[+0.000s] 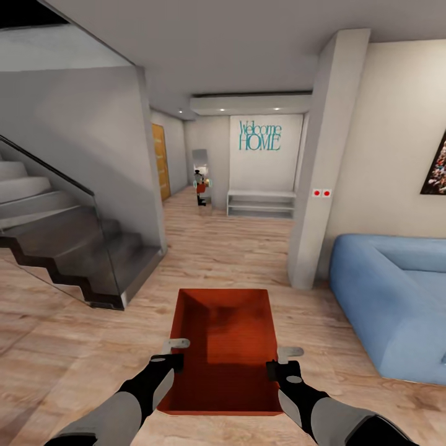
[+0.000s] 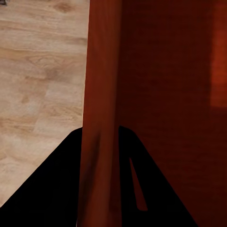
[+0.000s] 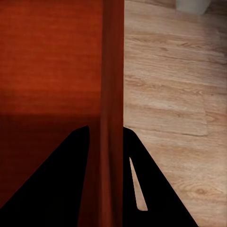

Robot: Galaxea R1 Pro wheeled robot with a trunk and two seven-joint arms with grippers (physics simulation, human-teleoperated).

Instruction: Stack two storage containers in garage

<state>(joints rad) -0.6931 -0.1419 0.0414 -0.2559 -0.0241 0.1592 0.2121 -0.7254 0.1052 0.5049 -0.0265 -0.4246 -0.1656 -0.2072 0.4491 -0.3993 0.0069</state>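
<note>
Orange-red storage container (image 1: 226, 347), thin-walled, flat-bottomed, is held between both grippers: left gripper (image 1: 176, 352) clamped on one side wall, right gripper (image 1: 282, 361) on the opposite, above wood planks (image 1: 80, 347).

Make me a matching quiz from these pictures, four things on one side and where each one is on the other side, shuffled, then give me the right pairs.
Things:
1. storage container
2. blue sofa
3. staircase
4. Welcome Home lettering

Places:
A. on the far wall, above a low white bench
B. at the left of the head view, behind a glass panel
C. held over the wood floor, the left gripper and right gripper each clamped on a side wall
D. at the right of the head view, past the square pillar

Pairs: 1-C, 2-D, 3-B, 4-A
</note>
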